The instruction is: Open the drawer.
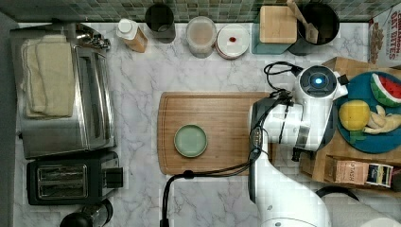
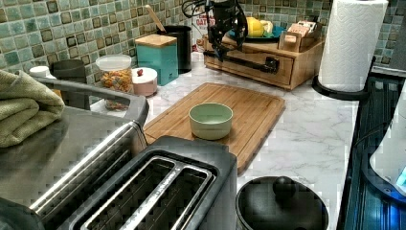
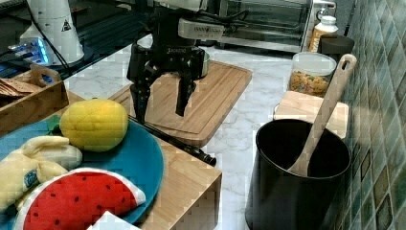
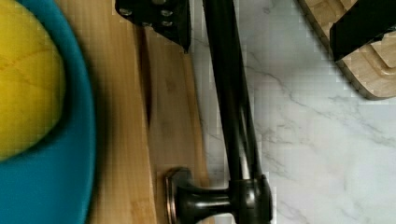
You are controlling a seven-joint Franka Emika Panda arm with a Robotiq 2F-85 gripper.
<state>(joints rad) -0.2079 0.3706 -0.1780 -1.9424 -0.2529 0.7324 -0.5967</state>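
Right now the gripper [image 3: 159, 106] hangs with its two black fingers [image 3: 140, 103] spread wide apart, pointing down over the drawer's long black bar handle [image 3: 174, 140]. In the wrist view the handle [image 4: 232, 102] runs between the two fingertips, one over the wooden top edge of the cabinet and the other out over the cutting board's corner; neither pad touches the bar. The drawer [image 2: 249, 62] sits in a light-wood box at the back of the counter in the left view, and its front looks flush with the box, so it is closed. In the left view the gripper [image 2: 225, 45] hovers just above the handle's far end.

On top of the box lies a teal plate [image 3: 143, 158] carrying a yellow plush fruit [image 3: 93, 124], a banana toy [image 3: 33, 160] and a watermelon slice toy [image 3: 72, 201]. Just beside the box, toward the top view's left, the brown cutting board [image 1: 213, 113] lies flat on the marble counter [image 1: 142, 71] with a pale green bowl [image 1: 190, 140] on it. A black utensil pot [image 3: 297, 177] with a wooden spoon [image 3: 325, 110] stands near the tiled wall. Further off in the top view are a toaster oven [image 1: 66, 94] and a black toaster [image 1: 71, 182], and a paper towel roll [image 2: 352, 43] stands at the left view's right.
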